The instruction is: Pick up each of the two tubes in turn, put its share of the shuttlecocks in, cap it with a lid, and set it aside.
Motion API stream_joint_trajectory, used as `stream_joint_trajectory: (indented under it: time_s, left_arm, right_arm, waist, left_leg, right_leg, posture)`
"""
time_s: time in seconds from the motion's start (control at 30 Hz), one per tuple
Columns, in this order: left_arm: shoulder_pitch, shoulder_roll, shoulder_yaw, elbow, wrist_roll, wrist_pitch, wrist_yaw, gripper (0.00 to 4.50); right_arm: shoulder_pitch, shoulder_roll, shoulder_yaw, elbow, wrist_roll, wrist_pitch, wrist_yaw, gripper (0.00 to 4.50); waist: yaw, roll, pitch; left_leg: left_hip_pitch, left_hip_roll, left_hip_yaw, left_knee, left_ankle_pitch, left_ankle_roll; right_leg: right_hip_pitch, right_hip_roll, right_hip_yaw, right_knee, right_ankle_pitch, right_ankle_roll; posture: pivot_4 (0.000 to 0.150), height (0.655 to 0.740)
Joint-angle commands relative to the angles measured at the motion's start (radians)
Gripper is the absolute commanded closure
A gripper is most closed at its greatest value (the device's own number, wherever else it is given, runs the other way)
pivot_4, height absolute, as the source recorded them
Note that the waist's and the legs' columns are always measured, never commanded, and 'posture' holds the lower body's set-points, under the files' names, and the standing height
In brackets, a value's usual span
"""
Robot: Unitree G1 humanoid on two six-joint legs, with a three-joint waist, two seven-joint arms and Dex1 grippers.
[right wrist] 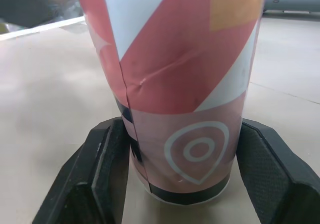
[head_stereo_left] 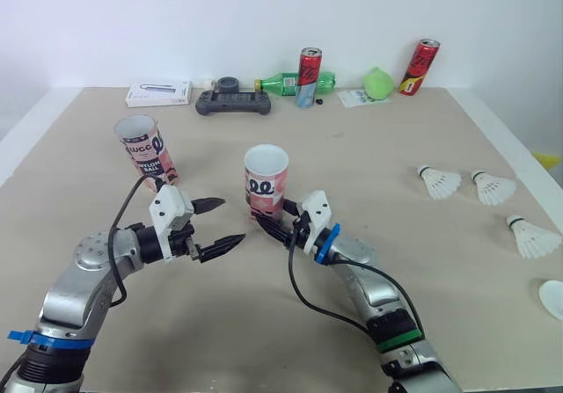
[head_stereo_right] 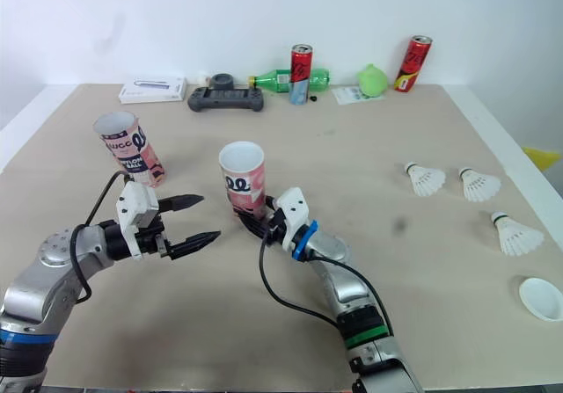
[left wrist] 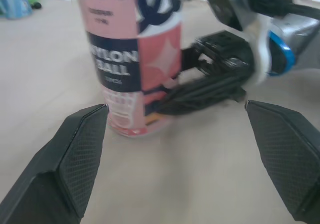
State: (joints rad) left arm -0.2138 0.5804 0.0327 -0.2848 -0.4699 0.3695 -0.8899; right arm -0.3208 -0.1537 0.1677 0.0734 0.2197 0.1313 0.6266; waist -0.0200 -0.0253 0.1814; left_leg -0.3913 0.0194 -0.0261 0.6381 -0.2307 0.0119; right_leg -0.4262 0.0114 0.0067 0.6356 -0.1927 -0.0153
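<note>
the right claw (right wrist: 182, 134) is clamped low on the near tube (head_stereo_left: 266, 182), one black finger pressed to each side of its base. that tube stands upright and capped on the table (head_stereo_left: 352, 323), about mid-table. the left claw (head_stereo_left: 229, 221) hangs just to the left of it, fingers spread wide and pointing at the tube, holding nothing. the far tube (head_stereo_left: 145, 151) stands open, slightly tilted, further back on the left, well apart from both claws. off to the right three shuttlecocks (head_stereo_left: 438, 182) lie on their sides, and a white lid (head_stereo_left: 552, 298) sits nearer the right edge. along the back edge are two red cans (head_stereo_left: 309, 76), a green bottle (head_stereo_left: 286, 83), a controller (head_stereo_left: 232, 103) and a white box (head_stereo_left: 158, 93).
</note>
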Motion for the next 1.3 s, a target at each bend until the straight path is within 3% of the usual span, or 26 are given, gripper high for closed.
stream_joint_trajectory:
  time_s: [0.03, 0.17, 0.3, 0.43, 0.67, 0.8, 1.3]
  left_arm:
    - [-0.116, -0.057, -0.039, 0.014, 0.012, -0.001, 0.043, 0.0]
    - [-0.296, -0.173, -0.152, 0.108, 0.054, 0.013, 0.062, 0.0]
    - [-0.458, -0.338, -0.253, 0.242, 0.098, -0.012, 0.084, 0.0]
    - [-0.525, -0.443, -0.328, 0.307, 0.123, -0.032, 0.073, 0.0]
    - [-0.551, -0.518, -0.396, 0.327, 0.147, -0.029, 0.032, 0.0]
    - [-0.533, -0.515, -0.415, 0.281, 0.144, -0.004, 0.008, 0.0]
    - [-0.492, -0.493, -0.423, 0.151, 0.13, 0.081, 0.023, 0.0]
  right_arm:
    - [0.06, -0.059, -0.126, -0.27, 0.083, 0.095, -0.058, 1.39]
    - [0.169, -0.158, -0.362, -0.555, 0.193, 0.273, -0.177, 1.39]
    - [0.223, -0.262, -0.668, -0.674, 0.278, 0.398, -0.283, 1.39]
    - [0.226, -0.363, -0.948, -0.644, 0.326, 0.466, -0.361, 1.39]
    - [0.268, -0.484, -1.267, -0.448, 0.348, 0.514, -0.429, 1.39]
    - [0.295, -0.49, -1.314, -0.321, 0.34, 0.489, -0.449, 1.39]
    - [0.236, -0.534, -1.176, 0.296, 0.201, 0.156, -0.452, 1.39]
  waist:
    - [0.006, 0.0, 0.0]
    - [0.022, 0.001, 0.001]
    - [0.025, 0.0, 0.0]
    - [0.025, 0.0, 0.001]
    - [0.01, 0.001, 0.0]
    - [-0.003, 0.002, -0.001]
    - [-0.029, 0.007, -0.002]
  left_leg:
    - [0.0, 0.0, 0.0, 0.0, 0.0, 0.0]
    - [-0.002, -0.005, -0.001, 0.001, 0.001, -0.002]
    - [-0.002, -0.009, 0.0, 0.001, 0.002, -0.003]
    - [-0.003, -0.011, 0.002, 0.002, 0.002, -0.003]
    - [-0.002, -0.012, 0.006, 0.0, -0.001, 0.002]
    - [-0.002, -0.012, 0.007, 0.0, -0.001, 0.002]
    - [0.003, -0.023, 0.018, 0.0, 0.001, 0.006]
  right_leg:
    - [0.0, 0.0, 0.0, 0.0, 0.0, 0.0]
    - [0.0, -0.001, 0.003, 0.0, 0.001, 0.002]
    - [0.0, -0.001, 0.008, 0.0, 0.002, 0.003]
    - [0.001, -0.002, 0.011, 0.0, 0.002, 0.004]
    - [0.0, 0.002, 0.019, -0.002, 0.001, 0.003]
    - [0.001, 0.002, 0.019, -0.002, 0.001, 0.003]
    - [0.002, 0.002, 0.045, -0.001, 0.001, 0.003]
  posture:
    - [0.15, 0.7377]
    - [0.15, 0.7377]
    - [0.15, 0.7377]
    - [0.15, 0.7377]
    - [0.15, 0.7377]
    - [0.15, 0.7377]
    - [0.15, 0.7377]
